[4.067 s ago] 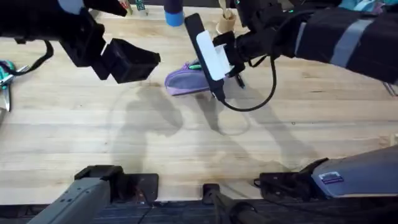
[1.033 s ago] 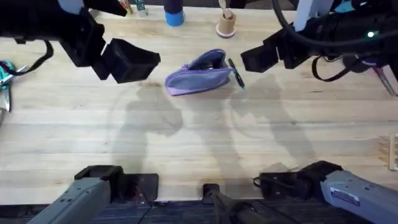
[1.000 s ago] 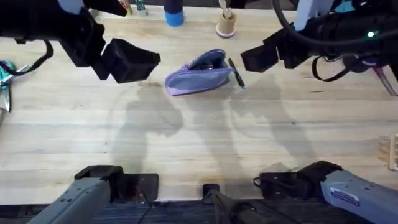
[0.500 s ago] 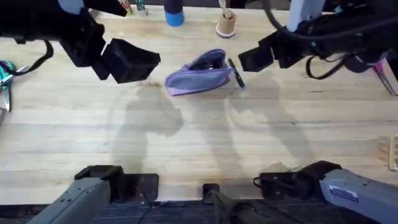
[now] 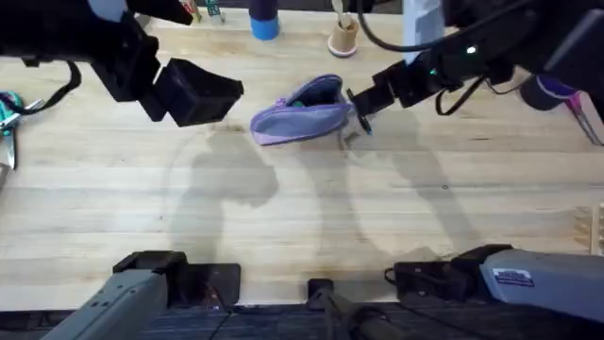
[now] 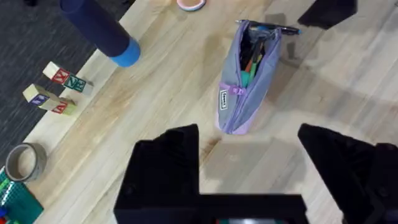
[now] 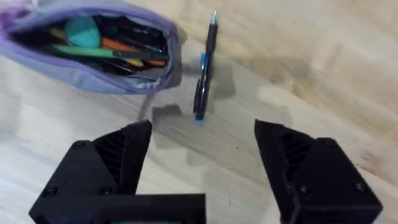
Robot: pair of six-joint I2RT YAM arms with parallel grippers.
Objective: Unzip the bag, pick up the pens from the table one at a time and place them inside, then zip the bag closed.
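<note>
Toward the tabletop's [image 5: 283, 217] left edge lie teal-handled scissors [image 5: 8, 111], well apart from the work. The left gripper [image 6: 249, 163] hangs with jaws apart, just left of the bag [image 5: 302, 113], which sits unzipped near the far edge's middle — pens and a green one already inside. The right gripper [image 7: 202, 158] has moved over the last second and now hovers, jaws apart, over the black pen [image 7: 205, 65] lying just beside the bag's right end. Beyond, at the far edge, stand a blue cylinder [image 5: 264, 19] and a small spool [image 5: 343, 34] — neither blocks the pick; only the bag's nearness crowds the jaws.
</note>
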